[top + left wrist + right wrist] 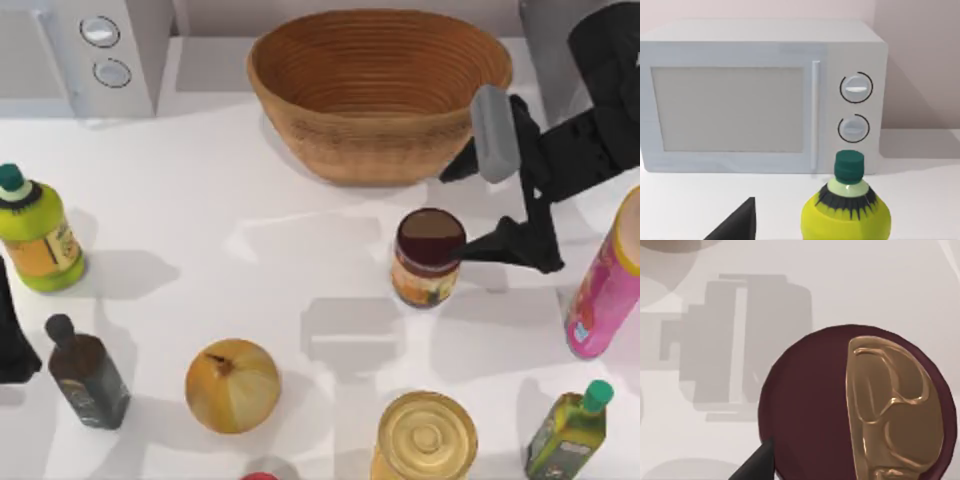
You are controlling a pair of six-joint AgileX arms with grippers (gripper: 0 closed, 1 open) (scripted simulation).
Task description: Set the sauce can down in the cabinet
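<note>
The sauce can [428,258] stands upright on the table right of centre, in front of the basket; it has a maroon top and an orange-yellow label. My right gripper [456,210] hangs open just right of it and above it. Its lower finger reaches over the edge of the can's top and the upper finger points toward the basket. In the right wrist view the can's maroon lid [810,410] with its gold pull tab is very close, with one dark fingertip [756,465] at its rim. A grey corner of the cabinet [545,45] shows at the back right, behind the right arm. My left arm [10,330] is parked at the left edge.
A wicker basket [380,95] sits at the back centre and a white microwave [100,50] at the back left. A yellow-green bottle [35,232], a dark bottle [88,375] and an onion [232,385] are on the left. A gold-topped can [425,437], an oil bottle [568,430] and a pink bottle [610,280] stand near the can.
</note>
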